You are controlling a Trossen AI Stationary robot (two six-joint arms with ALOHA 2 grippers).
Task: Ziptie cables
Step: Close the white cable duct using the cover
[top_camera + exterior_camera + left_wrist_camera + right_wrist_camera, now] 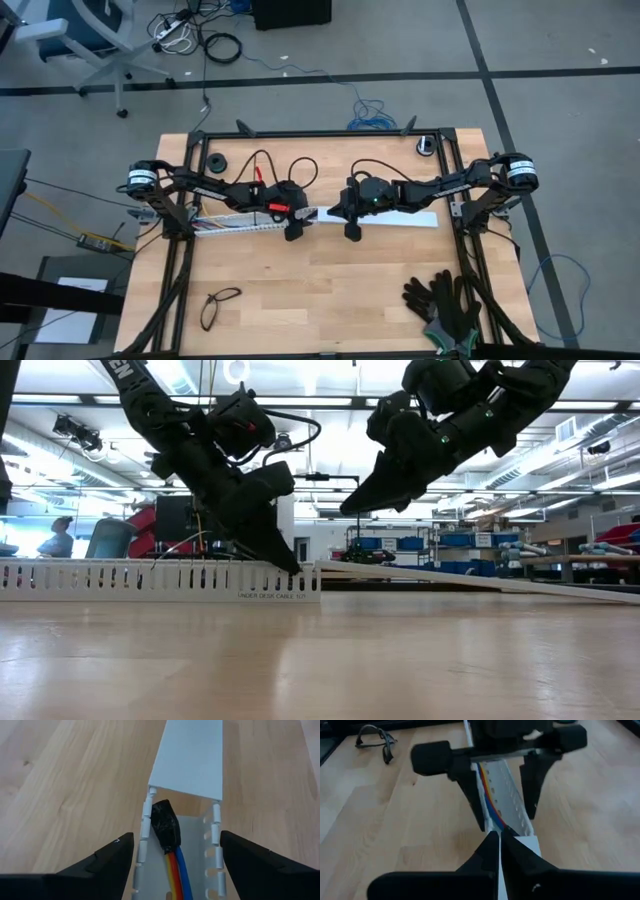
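Wooden tabletop fills the high view, with the two arms meeting over a white perforated rail [235, 224] lying left to right across its middle. The left gripper [293, 229] hangs over the rail's right end; the right gripper [352, 226] sits just beside it, over a flat white cover strip [400, 219] running on to the right.

From table height, the left gripper [285, 563] reaches down to the rail [160, 578], while the cover strip [470, 579] slants upward toward the right gripper [350, 508].

Past the left wrist, the fingers [97, 865] stand wide apart on either side of the rail, gripping nothing. The cables [172, 855] lie inside the channel, their black-taped end pointing toward the cover strip (long axis along the rail).

Past the right wrist, the right gripper [499, 840] is closed tight; it is not pinching the strip's end. To do this step well, the left gripper should probably close squarely on the channel's slotted walls.
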